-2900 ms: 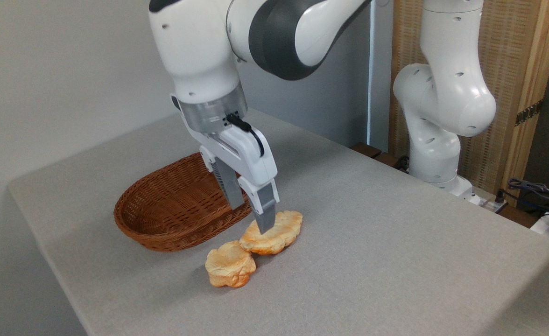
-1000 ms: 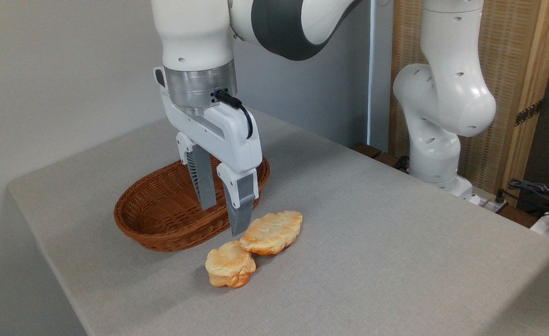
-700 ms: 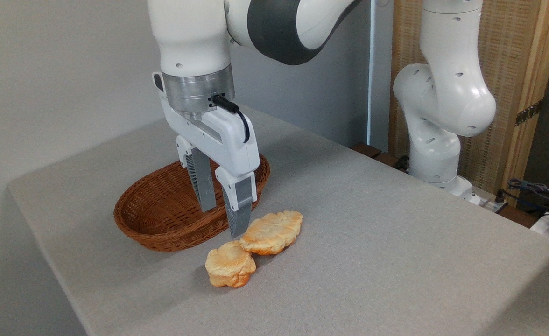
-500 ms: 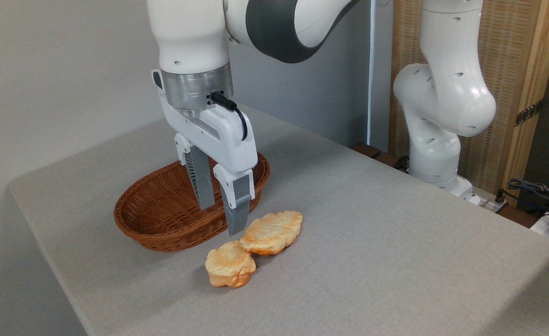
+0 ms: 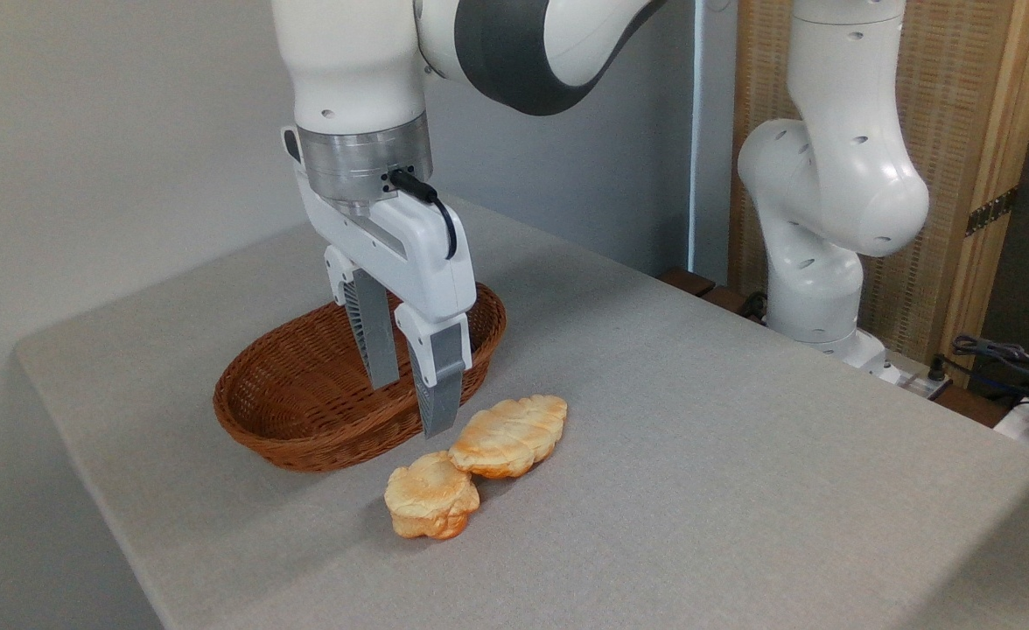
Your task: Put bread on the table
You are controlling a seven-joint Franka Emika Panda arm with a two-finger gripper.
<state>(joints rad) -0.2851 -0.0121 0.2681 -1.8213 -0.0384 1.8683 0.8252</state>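
The bread (image 5: 509, 435), a long golden-brown ridged loaf, lies flat on the grey table (image 5: 698, 455) just right of the basket. My gripper (image 5: 409, 407) hangs above the basket's near rim, up and to the left of the loaf, clear of it. Its two grey fingers (image 5: 438, 385) point down, stand apart and hold nothing.
A brown wicker basket (image 5: 322, 394) sits to the left, with nothing showing inside it. A small round bun (image 5: 431, 505) lies in front of the loaf, touching its near end. The arm's white base (image 5: 816, 262) stands at the table's far right edge.
The gripper rose and drifted left toward the basket. The loaf and bun have stayed put.
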